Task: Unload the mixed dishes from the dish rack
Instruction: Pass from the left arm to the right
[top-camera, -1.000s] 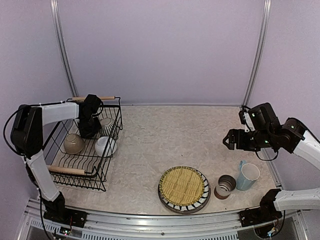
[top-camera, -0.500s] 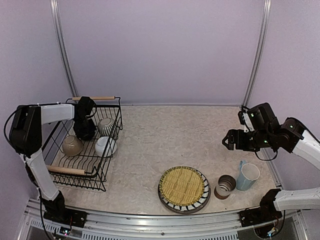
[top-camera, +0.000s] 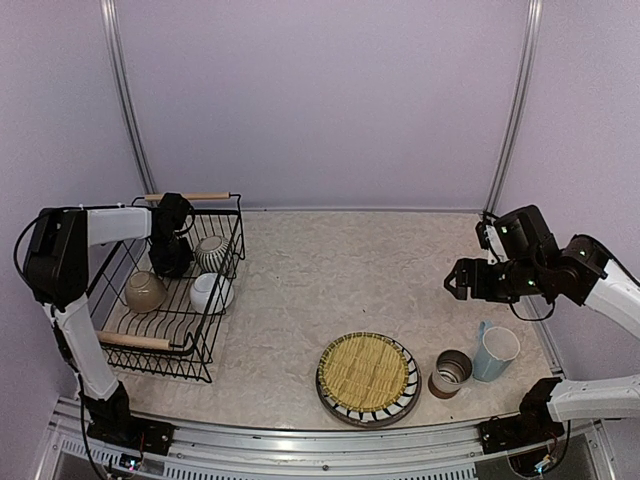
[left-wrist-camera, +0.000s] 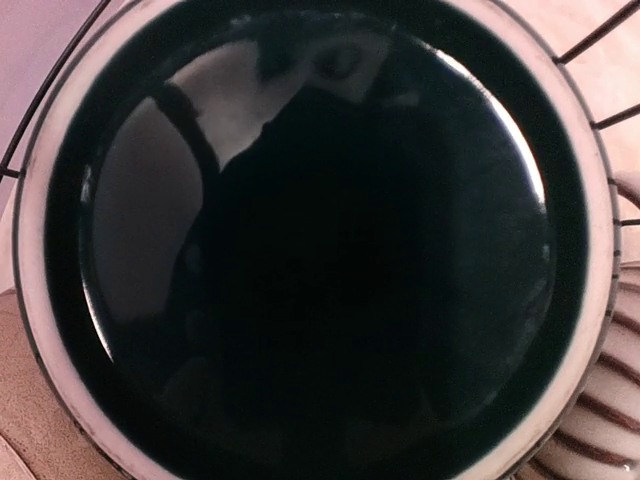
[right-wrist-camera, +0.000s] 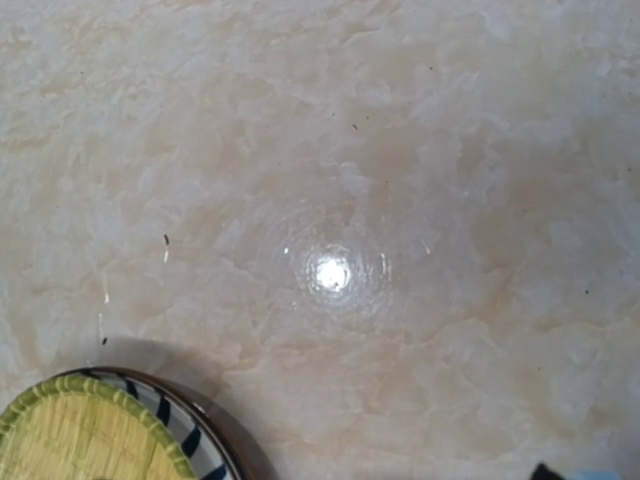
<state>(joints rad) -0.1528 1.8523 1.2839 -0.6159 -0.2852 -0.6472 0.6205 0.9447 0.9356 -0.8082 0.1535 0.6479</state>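
Could not tell either grip: left gripper (top-camera: 172, 255) low at the black mug (left-wrist-camera: 320, 240) inside the dish rack (top-camera: 228, 285), right gripper (top-camera: 455, 281) above the table (top-camera: 330, 270). Counted in the rack, besides, one pot (top-camera: 211, 252) and two bowls (top-camera: 146, 290); on the table one plate (top-camera: 400, 403), one mat (top-camera: 364, 370), one cup (top-camera: 450, 371), one blue mug (top-camera: 496, 352).

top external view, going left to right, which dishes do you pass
beige bowl, white bowl, yellow woven mat on the striped plate, brown-white cup, light blue mug. The grey-striped pot sits straight behind the white bowl, so it is left out.

Beige marbled tabletop (top-camera: 330, 270), plain lavender walls (top-camera: 320, 100), metal upright poles (top-camera: 514, 100), aluminium front rail (top-camera: 300, 445).
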